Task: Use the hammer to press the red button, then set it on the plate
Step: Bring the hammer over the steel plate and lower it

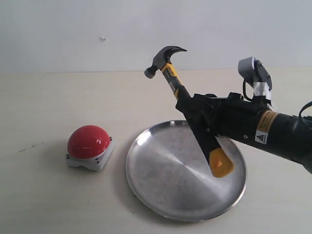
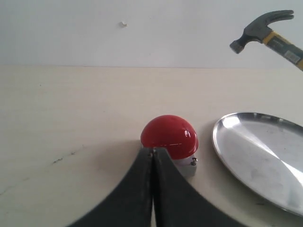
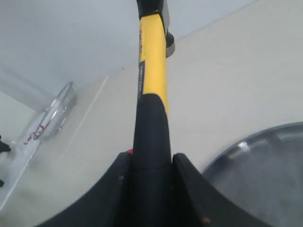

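Hammer: held clear of the table and tilted; dark claw head at the upper middle of the exterior frame, against the wall; handle runs down to the right; yellow end hangs over the right part of the plate.
Right gripper: reaches in from the right edge of the exterior frame; clamped on the black part of the handle; its wrist view shows one finger on each side of the hammer.
Plate: round steel plate, flat on the table at the lower middle of the frame; nothing lies on it.
Red button: lower left of the frame, on its white base; just left of the plate, not touching it; well apart from the hammer head.
Left gripper: seen only in its wrist view, at the lower middle; fingers pressed together with nothing between them; tips in line with the red button in that view, but held well above the table, not touching it.
Table: pale surface; white wall behind.
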